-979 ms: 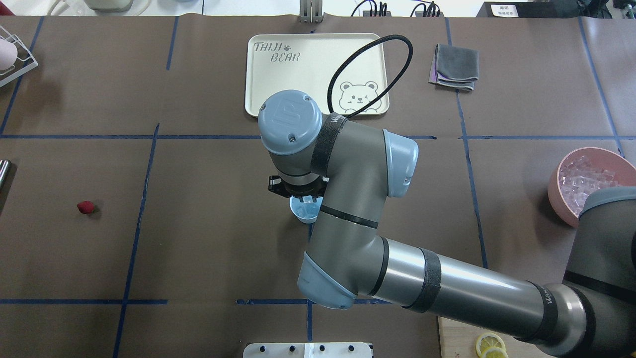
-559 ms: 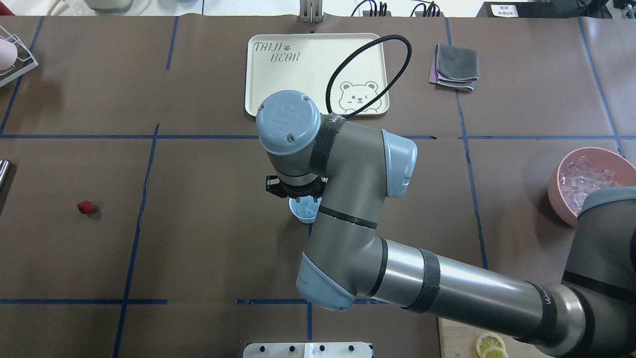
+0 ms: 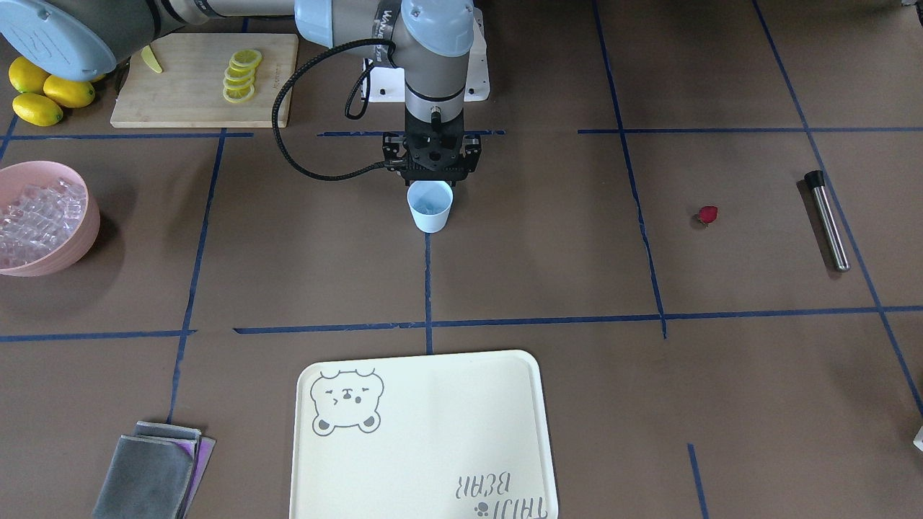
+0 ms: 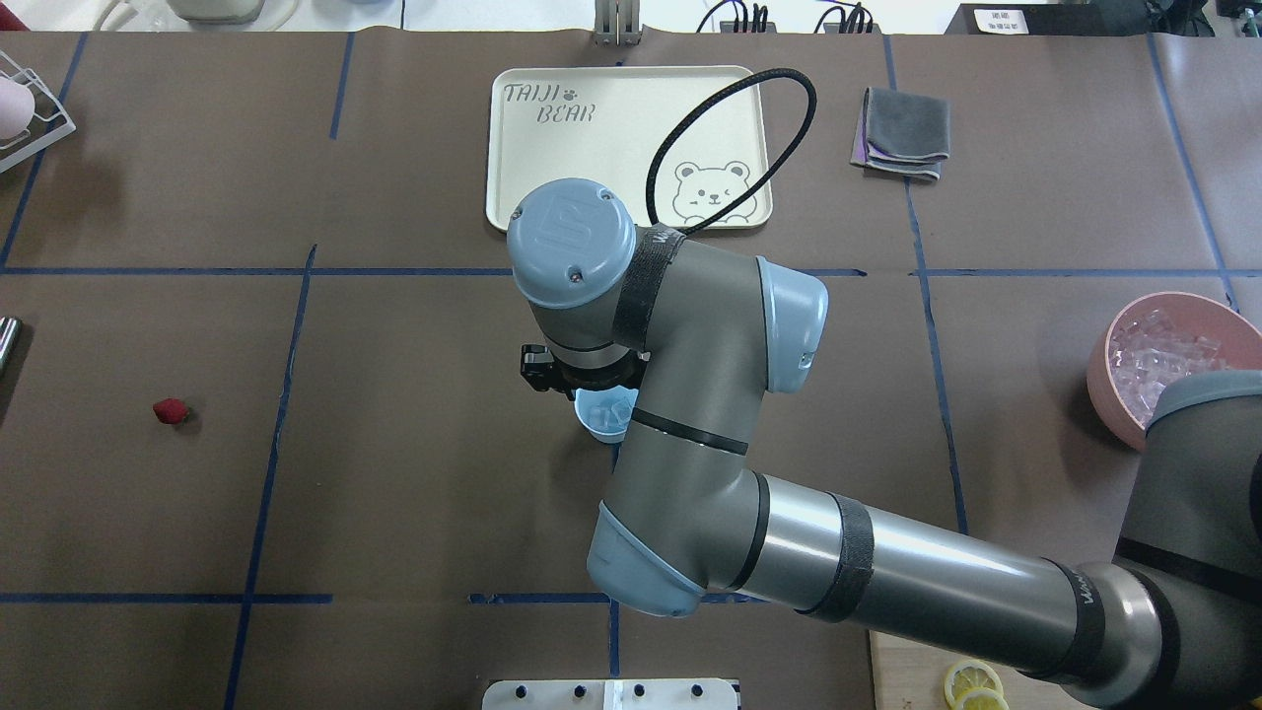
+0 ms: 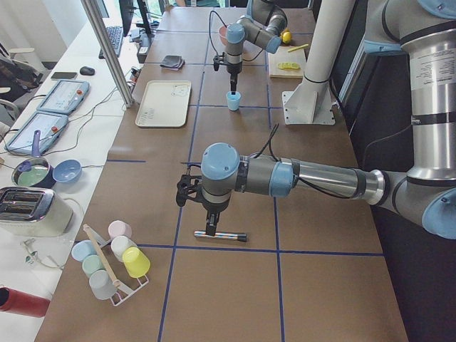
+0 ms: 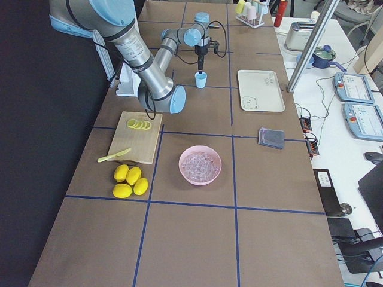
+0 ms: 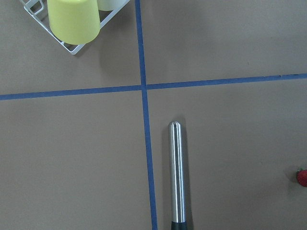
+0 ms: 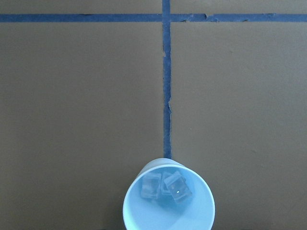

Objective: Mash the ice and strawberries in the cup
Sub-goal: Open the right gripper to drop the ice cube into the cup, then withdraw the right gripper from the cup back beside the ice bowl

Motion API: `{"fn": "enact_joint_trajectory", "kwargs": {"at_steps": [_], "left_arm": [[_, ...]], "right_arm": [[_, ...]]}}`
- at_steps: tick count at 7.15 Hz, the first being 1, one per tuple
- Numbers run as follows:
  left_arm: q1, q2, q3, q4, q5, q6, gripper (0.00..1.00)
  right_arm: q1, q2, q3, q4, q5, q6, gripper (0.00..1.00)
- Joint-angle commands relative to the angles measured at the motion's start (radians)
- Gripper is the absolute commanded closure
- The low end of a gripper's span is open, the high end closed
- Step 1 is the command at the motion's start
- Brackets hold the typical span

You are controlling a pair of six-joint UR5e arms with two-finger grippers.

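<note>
R fingers [image 3: 430, 173] are held just over cup [image 3: 430, 209], ice [image 8: 168, 187] seen inside; L fingers [image 5: 211, 226] over metal rod [image 5: 224, 235]; strawberry [image 3: 708, 214] seen apart on counter [image 3: 548, 238]. Spread or pressed: R are spread; L can't be told.

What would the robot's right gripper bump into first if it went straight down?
Probably the small pale blue plastic cup, or the clear ice cubes inside it. The right gripper points down just above it, though exact alignment is hard to judge.
</note>
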Motion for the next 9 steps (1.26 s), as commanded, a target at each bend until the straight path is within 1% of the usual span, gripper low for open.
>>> {"fn": "enact_joint_trajectory", "kwargs": {"at_steps": [1, 2, 3, 4, 5, 6, 7, 8, 9], "left_arm": [[0.0, -0.001, -0.019, -0.002, 0.006, -0.018, 0.0], [0.003, 0.014, -0.047, -0.011, 0.007, -0.085, 0.0], [0.012, 0.018, -0.106, -0.009, 0.023, -0.095, 0.0], [0.024, 0.018, -0.124, -0.009, 0.026, -0.099, 0.0], [0.062, 0.02, -0.136, -0.02, 0.018, -0.156, 0.0], [0.121, 0.025, -0.156, -0.081, 0.018, -0.273, 0.0], [0.194, 0.043, -0.155, -0.186, 0.02, -0.397, 0.0], [0.26, 0.061, -0.155, -0.275, 0.021, -0.505, 0.0], [0.329, 0.06, -0.155, -0.332, 0.026, -0.629, 0.0]], "right_arm": [[0.0, 0.001, 0.009, 0.0, -0.007, 0.025, 0.01], [0.003, 0.0, 0.028, -0.002, -0.021, 0.023, 0.01], [0.024, -0.011, 0.047, -0.005, -0.032, 0.023, 0.01], [0.07, -0.032, 0.077, -0.006, -0.029, 0.014, 0.01], [0.121, -0.093, 0.147, -0.006, -0.02, -0.01, 0.01], [0.182, -0.162, 0.214, -0.008, -0.009, -0.097, 0.01], [0.255, -0.244, 0.257, -0.006, 0.031, -0.198, 0.01], [0.329, -0.288, 0.281, -0.002, 0.075, -0.303, 0.01], [0.41, -0.372, 0.328, 0.003, 0.127, -0.399, 0.01]]}}
